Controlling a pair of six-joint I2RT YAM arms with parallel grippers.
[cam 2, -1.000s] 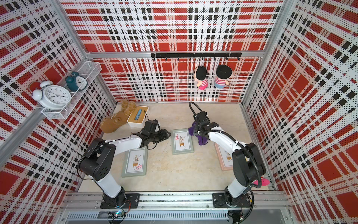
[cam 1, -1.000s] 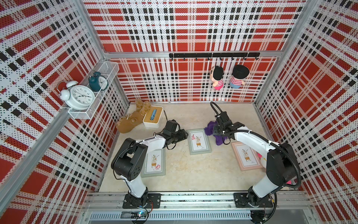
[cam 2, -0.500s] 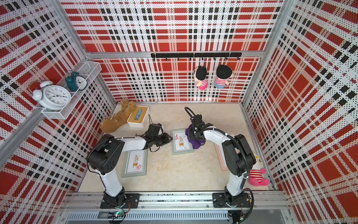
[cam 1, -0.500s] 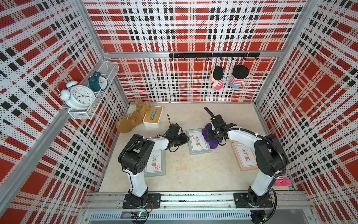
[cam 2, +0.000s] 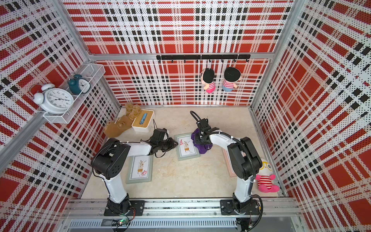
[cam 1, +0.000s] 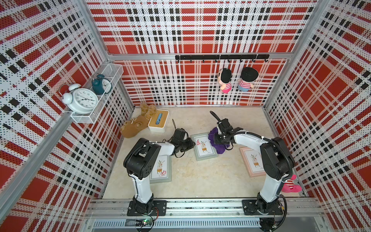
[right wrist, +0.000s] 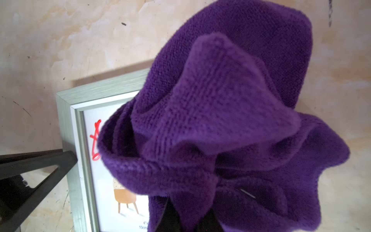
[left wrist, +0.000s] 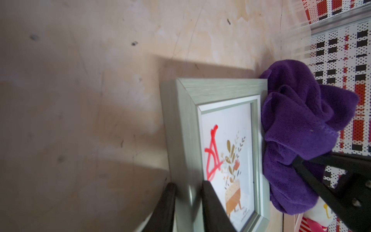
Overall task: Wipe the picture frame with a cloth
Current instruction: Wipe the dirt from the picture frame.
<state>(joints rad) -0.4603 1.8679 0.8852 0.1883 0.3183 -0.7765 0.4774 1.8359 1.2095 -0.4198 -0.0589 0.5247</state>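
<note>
**Centre of the desk, seen from its open front.** A grey-green picture frame lies flat and face up between the two arms. Its glass carries a red scribble beside a printed potted plant.

The left end effector sits low at the long side of the frame nearer the left arm. In the left wrist view its two black fingers straddle that rail, one against the outer wall and the other on the inner lip by the glass, so the rail is pinched between them.

The right end effector points down at the opposite long side, with its fingers pressed together on a bunched purple cloth. The cloth hangs in loose folds from this grip. It rests on the rail nearer the right arm and spills onto the desk just beside the frame. Whether it touches the glass cannot be told.

A second grey-green frame lies partly hidden behind the left arm, and a pink frame lies partly hidden behind the right arm. Both are flat and well apart from the middle one.
</note>
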